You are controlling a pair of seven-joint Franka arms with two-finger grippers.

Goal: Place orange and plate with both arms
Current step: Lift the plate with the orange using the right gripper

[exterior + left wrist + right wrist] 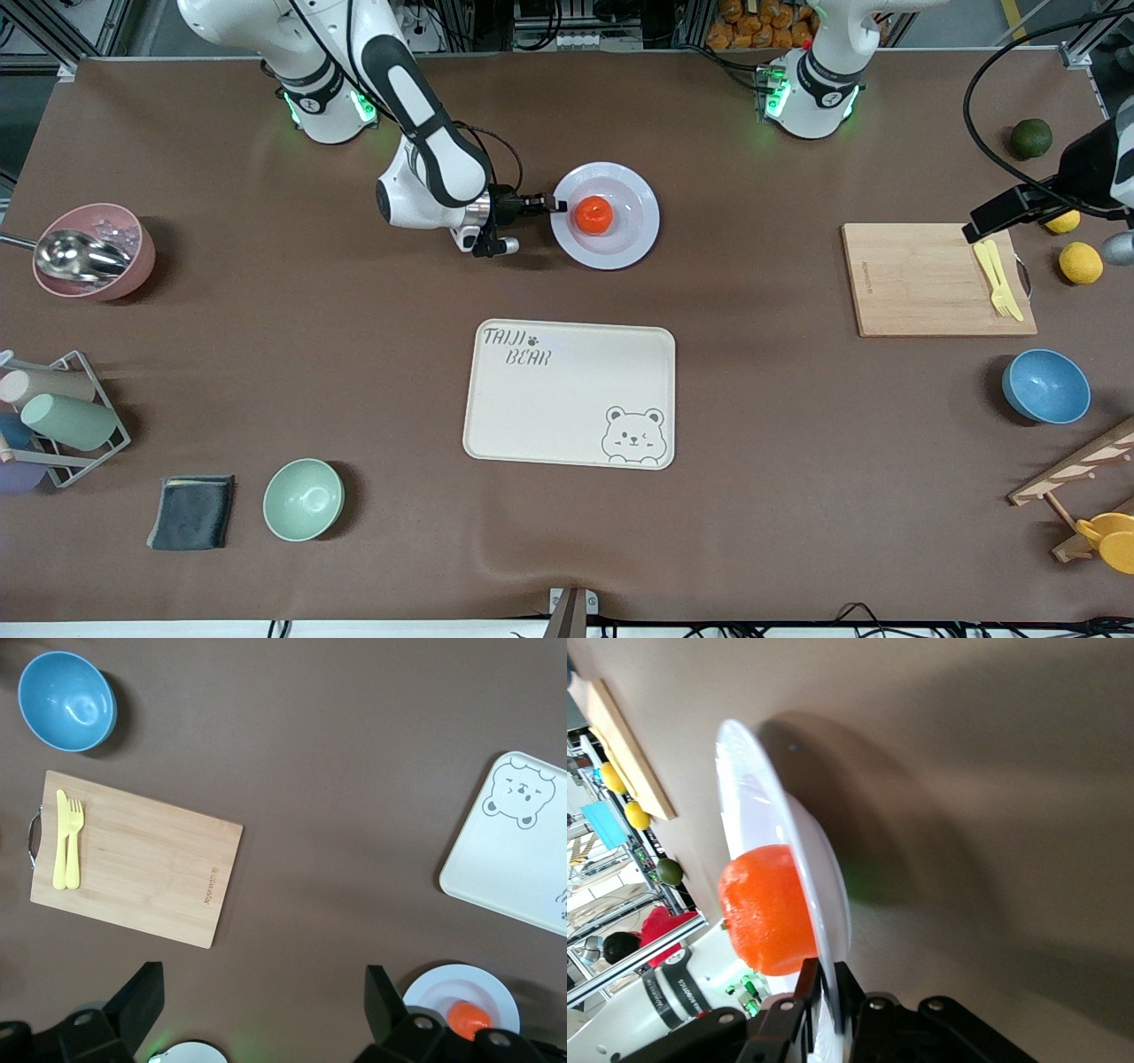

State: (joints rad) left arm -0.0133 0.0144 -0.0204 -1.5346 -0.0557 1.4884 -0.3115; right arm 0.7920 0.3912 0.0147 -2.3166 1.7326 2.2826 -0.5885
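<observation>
The pale lavender-white plate (631, 237) is between the two arm bases, with the red-orange orange (594, 215) in its well. My right gripper (558, 206) is shut on the plate's rim at the edge toward the right arm's end. In the right wrist view the fingers pinch the plate's rim (788, 842) edge-on, and the orange (766, 908) sits just past them. My left gripper (1005, 215) is open and empty, high over the wooden cutting board. The left wrist view shows the plate (443, 988) and the orange (469, 1017) far off.
A cream bear-print tray (569, 392) lies nearer the front camera than the plate. A wooden cutting board (921, 279) with a yellow fork and knife (997, 276), lemons (1081, 262), a dark green fruit (1031, 137) and a blue bowl (1045, 385) are at the left arm's end. A mint bowl (303, 499) and pink bowl (96, 251) are at the right arm's end.
</observation>
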